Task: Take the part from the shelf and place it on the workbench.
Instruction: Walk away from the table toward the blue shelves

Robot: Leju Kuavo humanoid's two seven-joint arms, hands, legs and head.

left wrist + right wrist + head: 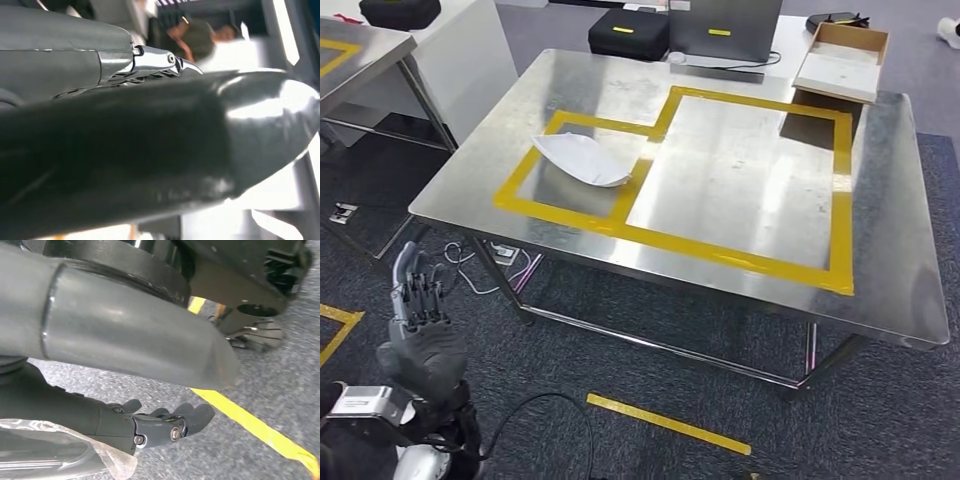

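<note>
Lying white part inside workbench tape frame.

The left hand is raised at the robot's left side, fingers upright, close together and holding nothing; its silver wrist sits just below. In the right wrist view, the right hand hangs low with its thick thumb extended and its darker fingers lightly curled, empty.

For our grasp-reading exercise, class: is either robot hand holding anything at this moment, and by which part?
Nothing is held. The white part lies on the workbench; the left robot hand and right robot hand are empty.
</note>
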